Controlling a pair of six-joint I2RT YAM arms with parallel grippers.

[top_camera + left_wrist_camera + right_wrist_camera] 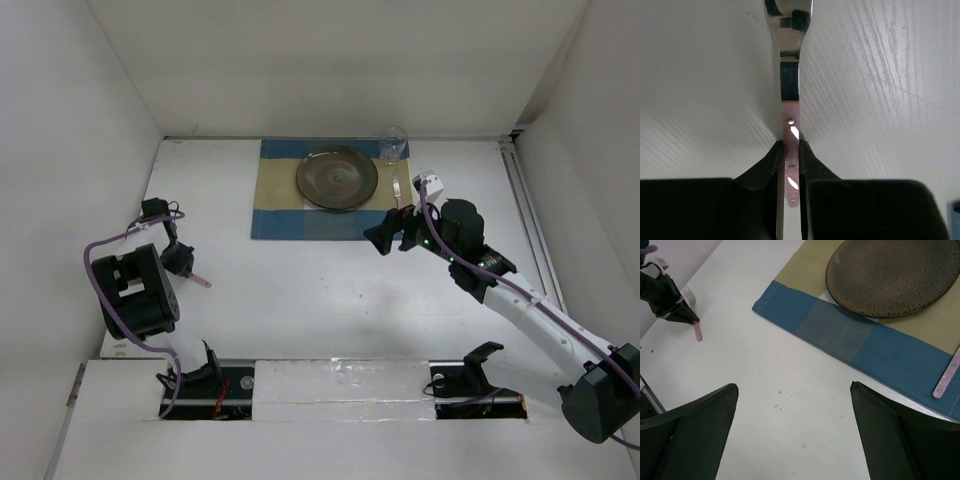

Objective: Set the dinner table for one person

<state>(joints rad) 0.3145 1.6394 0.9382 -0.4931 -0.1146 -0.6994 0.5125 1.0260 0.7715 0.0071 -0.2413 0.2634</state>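
The white dinner table (300, 300) carries a blue-and-tan placemat (325, 188) at the back centre, with a dark round plate (337, 178) on it. A clear glass (393, 144) stands at its back right corner. A pink-handled utensil (397, 190) lies on its right side, its handle end showing in the right wrist view (947, 375). My left gripper (185, 262) is shut on the pink handle of a second utensil (790, 90), seemingly a fork, low over the left of the table. My right gripper (392, 238) is open and empty above the table by the placemat's front right edge (840, 332).
White walls close in the table on the left, back and right. A metal rail (525, 220) runs along the right edge. The arm bases sit on a raised strip (340, 385) at the near edge. The left arm's purple cable (100, 300) loops at the far left.
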